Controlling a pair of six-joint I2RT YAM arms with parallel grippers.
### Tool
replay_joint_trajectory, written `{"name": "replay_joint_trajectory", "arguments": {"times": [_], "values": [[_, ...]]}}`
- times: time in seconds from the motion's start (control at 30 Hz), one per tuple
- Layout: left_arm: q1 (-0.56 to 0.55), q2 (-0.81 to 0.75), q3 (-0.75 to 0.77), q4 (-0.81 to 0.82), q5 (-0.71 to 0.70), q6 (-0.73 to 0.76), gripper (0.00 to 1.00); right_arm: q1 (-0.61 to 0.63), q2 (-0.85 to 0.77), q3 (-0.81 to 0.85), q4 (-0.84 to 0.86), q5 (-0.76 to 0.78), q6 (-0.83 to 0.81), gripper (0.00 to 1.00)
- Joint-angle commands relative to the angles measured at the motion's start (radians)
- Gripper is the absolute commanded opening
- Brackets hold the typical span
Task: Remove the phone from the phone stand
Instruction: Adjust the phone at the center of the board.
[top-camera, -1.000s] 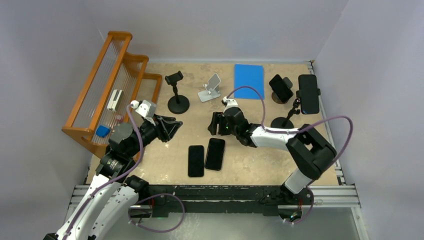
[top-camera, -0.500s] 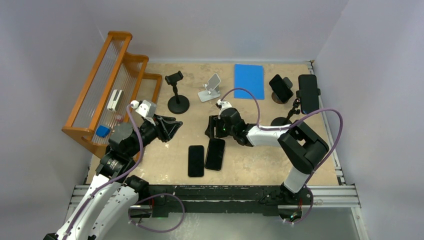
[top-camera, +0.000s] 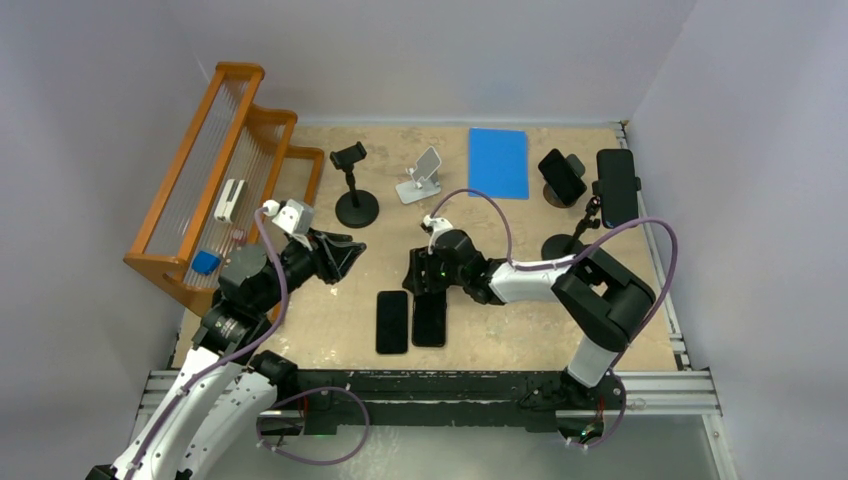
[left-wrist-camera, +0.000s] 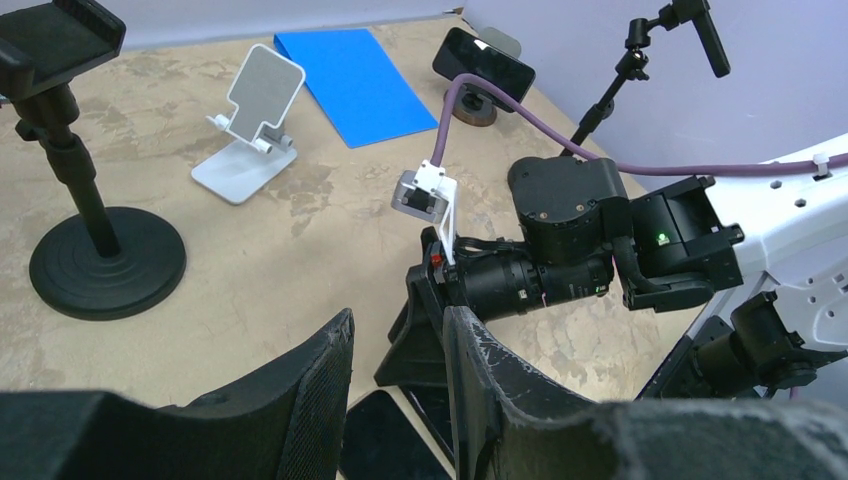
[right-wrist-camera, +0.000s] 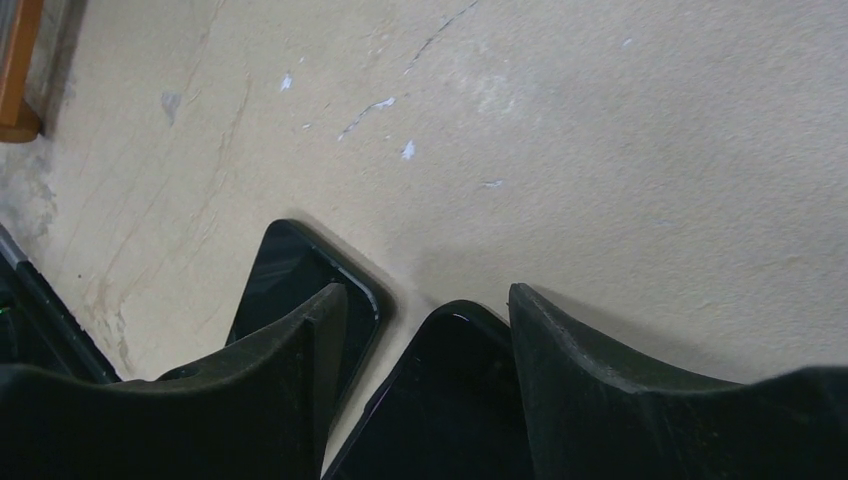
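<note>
Sandy surface (top-camera: 520, 330), grey walls round it. Two phones flat near front centre, side by side & parallel: left phone (top-camera: 391, 322), right phone (top-camera: 429, 322). R arm reaches across to the left, right fingers (top-camera: 417, 277) low over far end of right phone; can't tell if touching. L arm bent in from left, left fingers (top-camera: 345, 256) pointing right, apart from both phones. Back row: black clamp stand (top-camera: 355, 190) w/ round base, white folding stand (top-camera: 420, 178), blue mat (top-camera: 498, 162), propped phone (top-camera: 562, 176) on low stand (top-camera: 575, 162), clamped phone (top-camera: 617, 186) in tripod holder (top-camera: 575, 235). Wooden rack (top-camera: 215, 160) along left edge.
</note>
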Motion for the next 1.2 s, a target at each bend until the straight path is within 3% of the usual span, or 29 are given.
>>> {"name": "replay_joint_trajectory", "arguments": {"times": [0.0,0.27,0.47,0.9,1.17], "values": [[-0.001,0.003,0.012,0.03,0.012,-0.003,0.37,0.031,-0.046,-0.002,0.016,-0.019,0.008,0.63],[-0.001,0.003,0.013,0.03,0.011,-0.003,0.37,0.045,-0.093,0.032,-0.059,0.009,0.015,0.66],[-0.001,0.011,0.014,0.031,0.017,-0.005,0.37,0.033,-0.267,0.038,-0.143,0.075,0.047,0.71],[-0.001,0.005,0.012,0.035,0.026,-0.006,0.36,0.03,-0.594,-0.354,-0.017,0.087,0.364,0.72],[-0.001,0.005,0.011,0.034,0.026,-0.006,0.37,0.03,-0.523,-0.444,0.107,0.028,0.401,0.71]]}}
